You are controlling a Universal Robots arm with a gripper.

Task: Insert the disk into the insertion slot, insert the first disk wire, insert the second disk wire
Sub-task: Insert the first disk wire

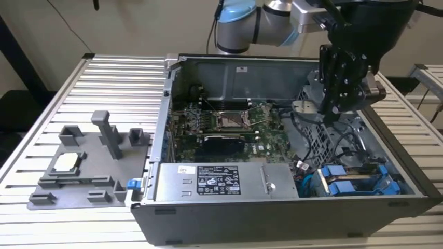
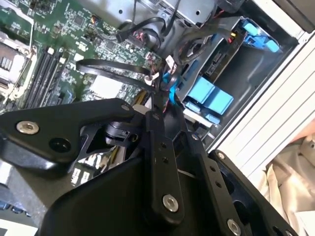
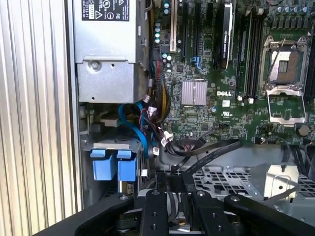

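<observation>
In the exterior view, saw gripper high above the computer case over loose black wires, apart from the disk, already home in the insertion slot; judged a wire step in hand. In the second wrist view, found fingers drawn together at the tips beside a blue wire, any pinch on a wire impossible to tell; needed the connector kept square to the disk's port, clear of neighbouring wires and the motherboard. In the first wrist view, noted disk flush beside the power supply; called for a slow, straight push, no forcing.
</observation>
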